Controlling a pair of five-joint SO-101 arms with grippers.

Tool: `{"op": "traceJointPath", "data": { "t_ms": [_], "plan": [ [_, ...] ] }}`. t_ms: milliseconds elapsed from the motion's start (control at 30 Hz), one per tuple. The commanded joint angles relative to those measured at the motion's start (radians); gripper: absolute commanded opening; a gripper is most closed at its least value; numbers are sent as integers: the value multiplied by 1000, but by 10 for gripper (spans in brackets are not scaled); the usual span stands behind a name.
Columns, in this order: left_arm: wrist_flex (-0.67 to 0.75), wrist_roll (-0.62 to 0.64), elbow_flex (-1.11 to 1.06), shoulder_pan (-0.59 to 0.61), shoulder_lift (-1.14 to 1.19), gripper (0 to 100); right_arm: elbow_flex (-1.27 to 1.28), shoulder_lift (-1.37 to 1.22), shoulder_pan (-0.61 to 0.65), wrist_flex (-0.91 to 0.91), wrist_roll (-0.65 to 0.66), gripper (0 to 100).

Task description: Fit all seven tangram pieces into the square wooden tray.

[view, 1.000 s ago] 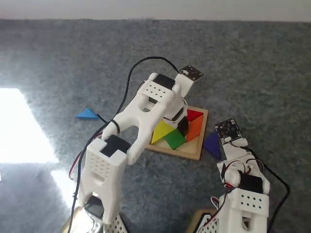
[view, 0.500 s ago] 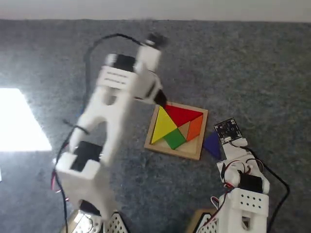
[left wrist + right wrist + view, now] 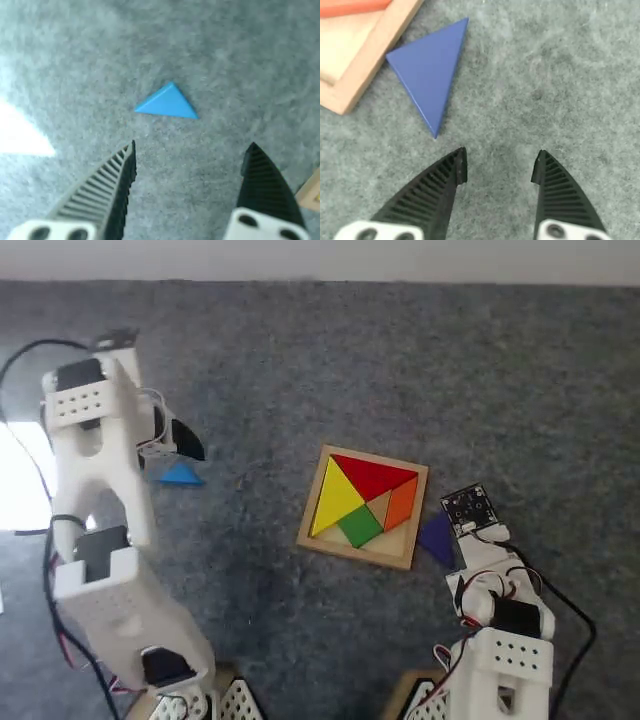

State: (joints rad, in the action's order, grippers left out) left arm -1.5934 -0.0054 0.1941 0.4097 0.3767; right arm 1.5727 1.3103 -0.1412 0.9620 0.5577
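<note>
Over the counter [image 3: 520, 380], high view: tray [image 3: 352, 551] sat mid-field holding red piece [image 3: 372, 475], yellow piece [image 3: 333, 502], green piece [image 3: 358, 526] and orange piece [image 3: 401, 503], with some bare wood left. Light blue triangle [image 3: 181, 475] lay flat, well apart from the tray, on the left arm [image 3: 95, 470] side. Left fingers [image 3: 188, 443] hung just beside it, nothing in them. Dark blue triangle [image 3: 437, 538] lay just outside the tray's rim, close by the right arm [image 3: 500, 620] wrist.

Left wrist view: left fingers [image 3: 114, 192] spread wide, empty. Light blue triangle [image 3: 167, 103] lay just ahead of the tips, not yet between them, and nearer one finger than the other. Its long edge ran roughly parallel to the line from tip to tip, apex pointing away. Judged: a short advance and drop would bracket it, but the closing stroke would run along the long edge. A wrist turn might give a firmer pinch on so thin a piece.

Right wrist view: right fingers [image 3: 434, 197] parted, empty, over bare counter. Dark blue triangle [image 3: 427, 72] lay ahead and off to one finger's side, outside the gap. One corner met the tray [image 3: 370, 50] rim; its sharp corner aimed back at the nearer tip. Long axis ran slantwise to the gap.

Nearer arm, as judged: left for light blue, right for dark blue.
</note>
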Motion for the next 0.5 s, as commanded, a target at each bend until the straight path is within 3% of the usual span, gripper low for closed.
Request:
{"op": "traceJointPath", "data": {
  "t_ms": [0, 200, 467],
  "plan": [
    [-28, 250, 13, -38, 43, 316, -3, -4, 8, -10, 11, 216],
    [-31, 480, 12, -109, 106, 316, -3, -4, 8, -8, 11, 216],
    [-11, 555, 16, -97, 184, 316, -3, -4, 8, -8, 11, 216]
  ]
}}
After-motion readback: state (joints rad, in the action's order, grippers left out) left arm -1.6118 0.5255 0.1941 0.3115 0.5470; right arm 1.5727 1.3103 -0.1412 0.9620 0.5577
